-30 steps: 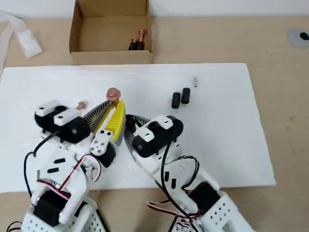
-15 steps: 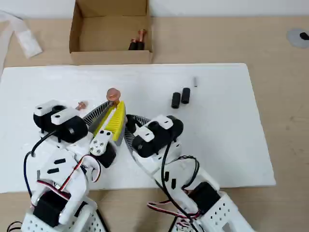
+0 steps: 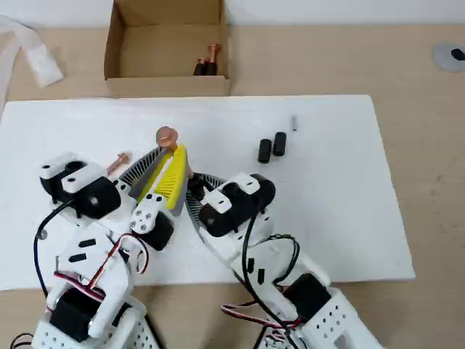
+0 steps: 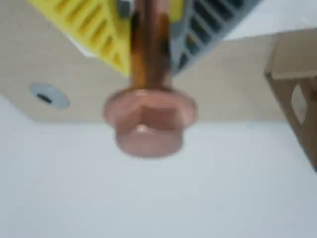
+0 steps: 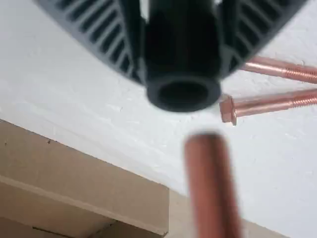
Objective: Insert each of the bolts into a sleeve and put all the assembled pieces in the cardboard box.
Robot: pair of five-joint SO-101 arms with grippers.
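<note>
My left gripper [image 3: 171, 155], with one yellow finger, is shut on a copper bolt [image 3: 167, 137] whose flanged head points toward the cardboard box [image 3: 112, 54]. Up close the bolt [image 4: 148, 116] hangs head-first from the gripper [image 4: 148, 22]. My right gripper [image 3: 192, 190] sits just beside the left one, shut on a black sleeve [image 5: 183, 74]. The sleeve's open end faces the held bolt's blurred shaft tip [image 5: 210, 183]. A loose bolt [image 3: 120, 159] lies on the white board, seen with a second one [image 5: 262, 104]. Two black sleeves [image 3: 271, 147] lie to the right.
The box holds assembled pieces [image 3: 205, 64] in its near right corner. A small grey pin [image 3: 294, 123] lies past the sleeves. Crumpled plastic [image 3: 36, 62] sits at the table's far left, a grey disc [image 3: 447, 54] at the far right.
The left arm has swung a little to the left and away, carrying the bolt's head slightly toward the box. More of the loose bolt beside it now shows. The right arm has stayed put.
</note>
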